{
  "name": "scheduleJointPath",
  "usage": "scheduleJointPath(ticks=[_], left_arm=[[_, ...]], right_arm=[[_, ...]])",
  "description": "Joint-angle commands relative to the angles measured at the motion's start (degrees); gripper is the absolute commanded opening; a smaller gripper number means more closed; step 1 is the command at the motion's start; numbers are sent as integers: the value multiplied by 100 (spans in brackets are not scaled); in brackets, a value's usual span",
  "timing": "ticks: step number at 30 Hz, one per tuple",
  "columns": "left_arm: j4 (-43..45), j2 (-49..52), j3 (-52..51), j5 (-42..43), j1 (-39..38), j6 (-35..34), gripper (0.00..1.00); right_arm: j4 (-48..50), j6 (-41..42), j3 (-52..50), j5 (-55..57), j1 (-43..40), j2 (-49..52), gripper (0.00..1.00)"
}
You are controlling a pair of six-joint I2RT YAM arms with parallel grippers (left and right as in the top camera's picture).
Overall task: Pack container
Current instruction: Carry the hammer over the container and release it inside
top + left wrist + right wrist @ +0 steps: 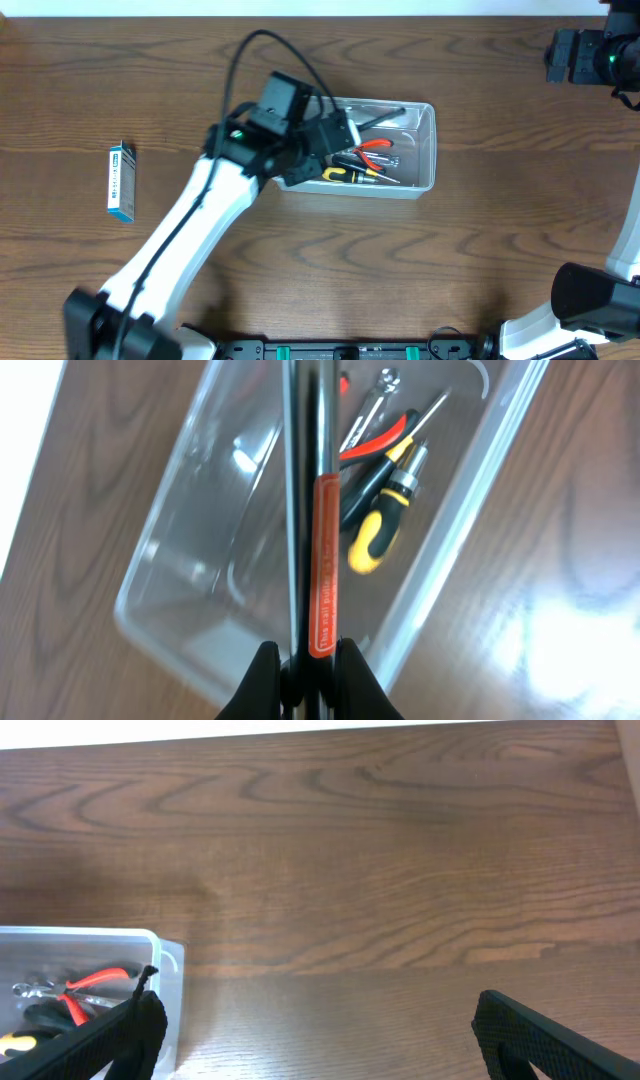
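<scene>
Gripping a long black bar (318, 460) with an orange label, the left pincer (308, 660) is clamped on its near end, and the bar reaches lengthwise over the clear container (430, 145). That container sits on the tabletop (500, 250); inside it lie a yellow-handled screwdriver (380, 520) and red pliers (385, 435). Well apart from the container, the right pincer (320, 1040) gapes wide, empty. A small box (121, 181) lies well off the container's opposite end.

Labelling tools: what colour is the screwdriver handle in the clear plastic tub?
Yellow and black screwdriver handle; best in left wrist view.
</scene>
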Motion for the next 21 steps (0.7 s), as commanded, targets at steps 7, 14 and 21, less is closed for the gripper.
scheduleJointPath(ticks=[7, 14, 21], left_arm=[[514, 1493, 4, 74, 61, 479, 6], [533, 1987, 4, 76, 63, 282, 17], [538, 1956, 9, 74, 63, 181, 58]], right_arm=[[-7, 83, -22, -26, -24, 39, 99], [-7, 81, -22, -26, -24, 39, 99], [-7, 81, -22, -24, -24, 39, 99]])
